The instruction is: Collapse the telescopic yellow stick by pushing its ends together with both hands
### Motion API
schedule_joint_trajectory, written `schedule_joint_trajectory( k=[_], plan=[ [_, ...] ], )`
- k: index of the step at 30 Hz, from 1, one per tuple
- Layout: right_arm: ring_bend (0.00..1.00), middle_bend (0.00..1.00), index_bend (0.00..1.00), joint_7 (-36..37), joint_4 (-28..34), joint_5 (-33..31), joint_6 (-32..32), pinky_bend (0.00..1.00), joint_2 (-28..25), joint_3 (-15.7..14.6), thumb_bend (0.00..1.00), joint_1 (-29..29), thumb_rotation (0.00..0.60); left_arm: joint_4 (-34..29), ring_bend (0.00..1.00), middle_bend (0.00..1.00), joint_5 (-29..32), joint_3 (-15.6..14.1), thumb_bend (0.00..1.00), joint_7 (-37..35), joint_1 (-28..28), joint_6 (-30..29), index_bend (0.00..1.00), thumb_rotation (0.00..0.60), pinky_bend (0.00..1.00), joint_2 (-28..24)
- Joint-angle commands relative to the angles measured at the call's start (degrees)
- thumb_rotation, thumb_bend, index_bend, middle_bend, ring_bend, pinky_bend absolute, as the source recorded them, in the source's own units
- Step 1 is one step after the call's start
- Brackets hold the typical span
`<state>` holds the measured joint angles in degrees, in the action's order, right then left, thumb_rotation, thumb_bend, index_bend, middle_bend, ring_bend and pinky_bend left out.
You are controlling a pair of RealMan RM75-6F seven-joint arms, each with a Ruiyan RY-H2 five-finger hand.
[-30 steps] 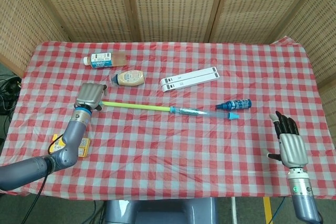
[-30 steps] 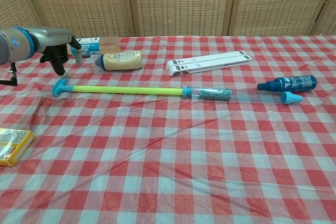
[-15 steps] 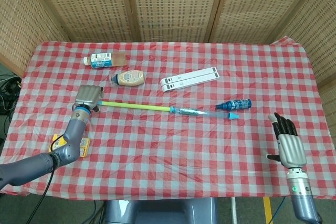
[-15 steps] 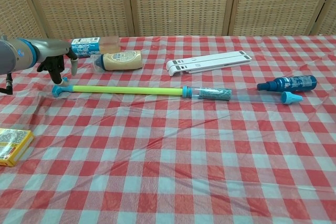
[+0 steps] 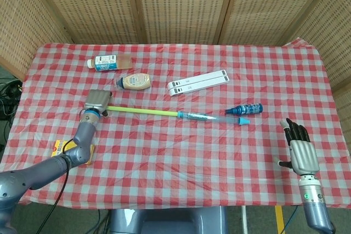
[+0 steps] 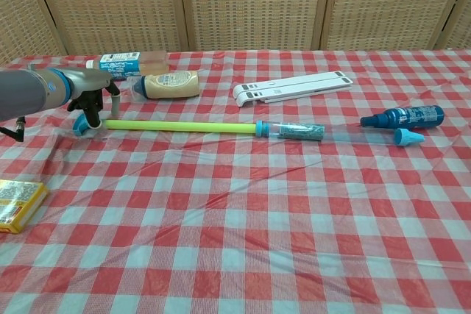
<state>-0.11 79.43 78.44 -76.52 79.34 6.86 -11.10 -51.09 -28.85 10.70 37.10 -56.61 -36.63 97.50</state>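
The telescopic stick (image 5: 143,111) lies across the table's middle: a yellow shaft (image 6: 180,126), a blue collar, then a clear tube ending in a blue cap (image 6: 407,136) at the right. Its blue T-handle (image 6: 79,125) is at the left end. My left hand (image 5: 97,102) sits over that handle, thumb (image 6: 93,110) down in front of it and the fingers behind the shaft; whether it grips is unclear. My right hand (image 5: 299,149) hovers open with fingers spread, over the table's front right part, far from the cap. The chest view does not show it.
A blue bottle (image 6: 401,117) lies just behind the stick's cap end. A white folded stand (image 5: 197,82), a sauce bottle (image 5: 134,81) and a drink bottle (image 5: 109,61) lie behind the stick. A yellow box (image 6: 18,204) sits at the front left.
My left hand has moved down and right onto the stick's blue handle end. The stick has not shifted. My right hand has barely moved.
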Motion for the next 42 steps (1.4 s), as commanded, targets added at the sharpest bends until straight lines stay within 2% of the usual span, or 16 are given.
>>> schedule_joint_trajectory(
  k=[1, 15, 19, 22, 25, 29, 38, 42],
  plan=[
    [0.0, 0.0, 0.0, -0.05, -0.05, 0.08, -0.08, 0.0, 0.07, -0.02, 0.17, -0.01, 0.6, 1.17, 0.81, 0.88, -0.23, -0.2, 0.31, -0.4, -0.37, 0.81, 0.43, 0.6, 0.69, 0.7],
    [0.0, 0.0, 0.0, 0.19, -0.6, 0.19, -0.27, 0.0, 0.43, -0.04, 0.17, 0.04, 0.6, 5.69, 0.81, 0.88, -1.22, -1.0, 0.37, -2.03, -0.59, 3.2, 0.48, 0.6, 0.69, 3.31],
    [0.0, 0.0, 0.0, 0.37, -0.6, 0.37, -0.44, 0.0, 0.46, -0.1, 0.17, 0.11, 0.6, 6.4, 0.81, 0.88, -1.76, -0.99, 0.38, -2.56, -0.54, 3.3, 0.53, 0.6, 0.69, 3.67],
    [0.0, 0.0, 0.0, 0.38, -0.48, 0.4, -0.44, 0.0, 0.43, -0.16, 0.17, 0.15, 0.6, 6.15, 0.81, 0.88, -2.32, -0.75, 0.42, -3.01, -0.5, 2.74, 0.58, 0.6, 0.69, 3.48],
    [0.0, 0.0, 0.0, 0.36, -0.21, 0.56, -0.63, 0.0, 0.32, -0.21, 0.17, 0.22, 0.6, 4.1, 0.81, 0.88, -3.56, -0.28, 0.44, -3.9, -0.19, 1.23, 0.64, 0.6, 0.69, 2.47],
    [0.0, 0.0, 0.0, 0.26, 0.29, 0.94, -0.92, 0.0, 0.13, -0.35, 0.17, 0.3, 0.6, 0.03, 0.81, 0.88, -4.94, 0.28, 0.45, -4.46, 0.21, -1.21, 0.65, 0.6, 0.69, 0.24],
    [0.0, 0.0, 0.0, 0.72, 2.67, 2.15, -1.9, 0.0, -0.83, -0.45, 0.17, 0.43, 0.6, -13.01, 0.81, 0.88, -5.2, 1.68, 0.45, -4.13, 1.6, -7.68, 0.71, 0.6, 0.69, -7.41],
    [0.0, 0.0, 0.01, 0.81, 4.78, 2.55, -2.22, 0.0, -1.37, 0.66, 0.17, -0.38, 0.6, -17.97, 0.81, 0.88, -4.97, 1.74, 0.46, -3.2, 2.12, -10.49, 0.74, 0.6, 0.69, -10.44]
  ],
)
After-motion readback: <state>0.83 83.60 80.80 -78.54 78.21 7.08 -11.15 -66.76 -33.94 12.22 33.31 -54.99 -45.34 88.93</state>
